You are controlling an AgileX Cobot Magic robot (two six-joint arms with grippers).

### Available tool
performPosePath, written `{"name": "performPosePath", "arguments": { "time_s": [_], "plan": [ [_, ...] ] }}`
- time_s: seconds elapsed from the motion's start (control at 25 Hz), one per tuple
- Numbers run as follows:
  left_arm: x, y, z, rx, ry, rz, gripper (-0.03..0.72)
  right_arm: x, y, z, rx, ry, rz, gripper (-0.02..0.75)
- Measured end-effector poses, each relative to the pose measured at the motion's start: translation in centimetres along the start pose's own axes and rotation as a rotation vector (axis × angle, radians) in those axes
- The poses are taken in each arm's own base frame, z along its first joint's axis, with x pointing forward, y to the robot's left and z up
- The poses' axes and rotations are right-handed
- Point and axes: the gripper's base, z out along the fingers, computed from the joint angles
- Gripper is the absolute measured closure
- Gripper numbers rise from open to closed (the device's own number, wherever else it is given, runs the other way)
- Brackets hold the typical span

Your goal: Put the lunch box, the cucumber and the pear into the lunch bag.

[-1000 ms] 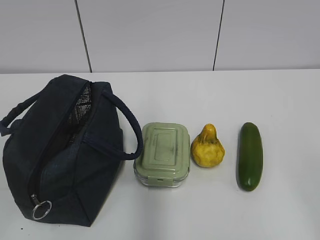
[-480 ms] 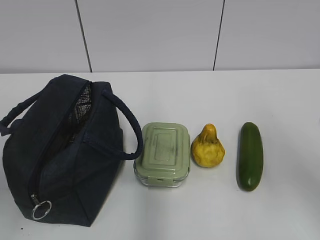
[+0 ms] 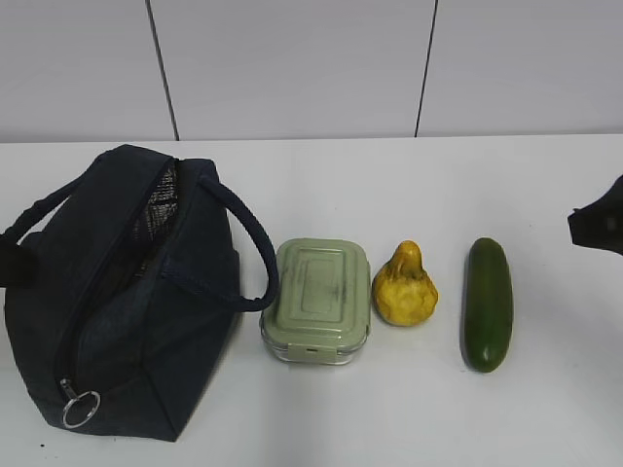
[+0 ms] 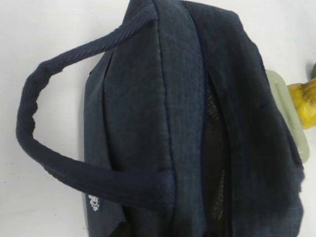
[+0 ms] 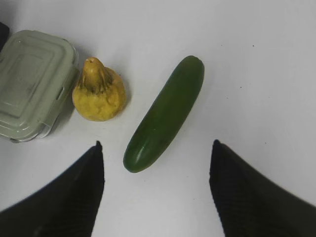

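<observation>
The navy lunch bag (image 3: 127, 292) lies at the left with its top zipper open, and it fills the left wrist view (image 4: 173, 123). The sage-green lunch box (image 3: 316, 297), the yellow pear (image 3: 405, 287) and the dark green cucumber (image 3: 487, 304) lie in a row to its right. My right gripper (image 5: 156, 143) is open and empty, hovering to the right of the cucumber. It shows as a dark piece at the exterior view's right edge (image 3: 599, 226). My left gripper is over the bag. Its fingers do not stand out against the dark fabric.
The bag's ring pull (image 3: 80, 407) hangs at its near end. One loop handle (image 3: 248, 248) arches toward the lunch box (image 5: 29, 84), the other (image 4: 54, 123) lies on the white table (image 3: 389, 185). The pear (image 5: 98, 94) sits between box and cucumber. A grey wall stands behind.
The right gripper has come into the exterior view at the right edge. A dark shape has appeared at the left edge by the bag's handle. The objects have not moved.
</observation>
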Motion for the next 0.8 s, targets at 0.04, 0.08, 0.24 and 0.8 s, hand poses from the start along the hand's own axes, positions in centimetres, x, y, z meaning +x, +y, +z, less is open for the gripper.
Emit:
{"name": "performPosePath", "arguments": {
  "time_s": [0.04,0.08,0.24,0.8],
  "plan": [
    [-0.1,0.2,0.4,-0.004,0.012,0.000,0.409,-0.1,0.0,0.2,0.000,0.003,0.000,0.220],
    [-0.1,0.3,0.7,-0.006,0.023,0.004,0.409,-0.2,0.0,0.3,-0.001,0.008,0.002,0.220],
    [-0.4,0.7,2.1,0.004,0.055,0.001,0.411,-0.6,-0.1,1.2,-0.001,0.025,0.005,0.223],
    [-0.6,0.5,2.8,0.047,0.059,0.042,0.703,-3.5,-1.0,8.4,0.070,0.177,0.087,0.224]
  ]
}}
